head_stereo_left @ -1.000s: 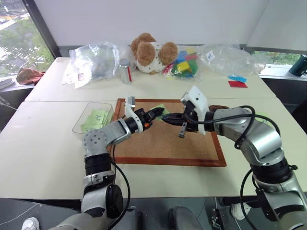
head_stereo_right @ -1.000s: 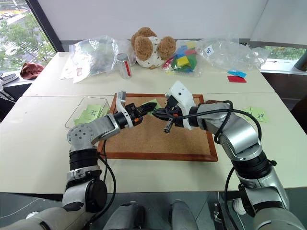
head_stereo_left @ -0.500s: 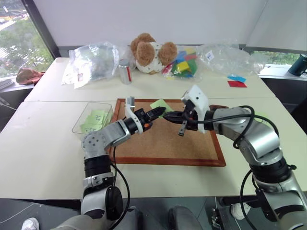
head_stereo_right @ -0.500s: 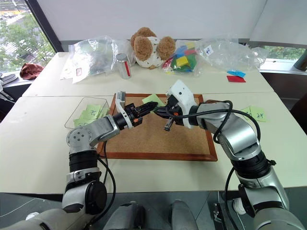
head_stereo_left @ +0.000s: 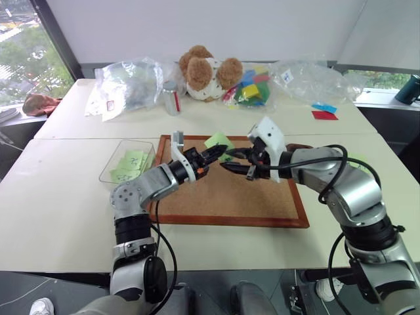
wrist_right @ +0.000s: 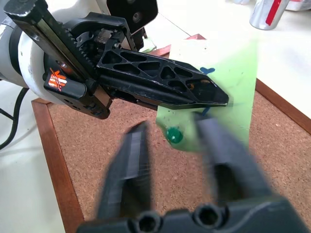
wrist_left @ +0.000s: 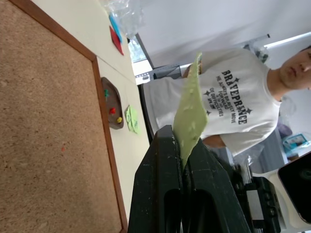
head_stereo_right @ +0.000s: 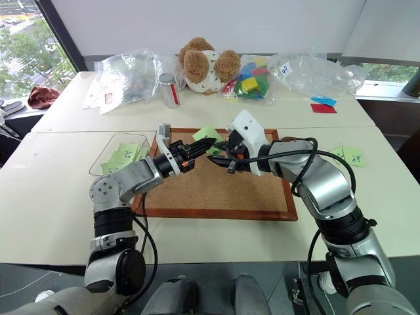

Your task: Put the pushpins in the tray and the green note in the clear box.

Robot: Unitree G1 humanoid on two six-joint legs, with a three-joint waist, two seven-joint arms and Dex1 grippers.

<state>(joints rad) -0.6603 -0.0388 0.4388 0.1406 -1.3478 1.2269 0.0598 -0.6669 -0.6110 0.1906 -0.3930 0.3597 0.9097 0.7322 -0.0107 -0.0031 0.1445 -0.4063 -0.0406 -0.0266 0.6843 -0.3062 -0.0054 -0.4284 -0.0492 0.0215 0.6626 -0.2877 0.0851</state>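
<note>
Light-green paper, the green note [wrist_right: 228, 73], pinched edge-on in the clenched left gripper [head_stereo_left: 218, 153] and lifted above the corkboard [head_stereo_left: 262, 197], so as to free the pin. Green pushpin [wrist_right: 173, 135] still stuck through the note, right gripper [wrist_right: 172, 145] spread apart around it, probably about to pull. Clear box [head_stereo_left: 117, 164] at nine o'clock from the board, tray [wrist_left: 112, 103] at three o'clock, with pushpins inside.

Bright even daylight from windows behind desk [head_stereo_left: 65, 216]; soft shadows; right tool [wrist_right: 170, 145] motion-blurred, left wrist background well exposed.
</note>
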